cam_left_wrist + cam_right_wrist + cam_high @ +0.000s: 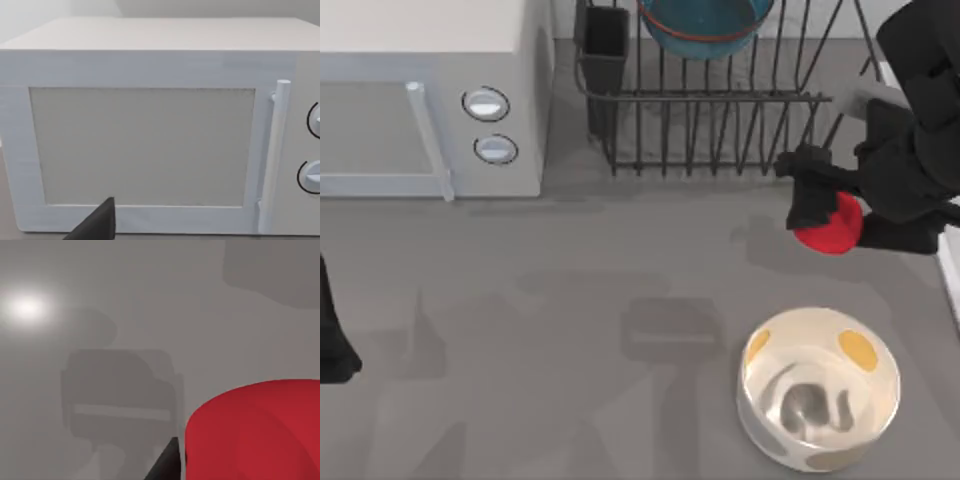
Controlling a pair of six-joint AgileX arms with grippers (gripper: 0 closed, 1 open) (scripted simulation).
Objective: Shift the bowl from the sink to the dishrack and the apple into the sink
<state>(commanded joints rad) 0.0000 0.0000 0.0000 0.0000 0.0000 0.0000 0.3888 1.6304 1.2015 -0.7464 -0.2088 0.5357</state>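
Small glossy bright-red rounded apple (832,226) pinched between the jaws of the right gripper (817,212), carried above the grey counter (570,300) near its right side, just in front of the dark metal wire dishrack (710,130). Round teal-blue bowl with thin red-orange rim (705,25) already seated among the rack's upright bars, beside the black rectangular utensil cup (605,45). Pale grey-white sink barely seen: a light strip at the right edge (948,270), mostly cut off and behind the arm.

Apple likely light, stiff and slick-skinned; best held across its widest part, squarely, to stop it squirting out. In the right wrist view, red flank (255,432) large, one dark fingertip (167,462) beside it; contact faces hidden.

Left gripper (335,345) parked at the left edge, facing the white boxy microwave (150,125); jaw state impossible to tell. White bowl with yellow-orange spots (820,395) standing on the counter, apart.
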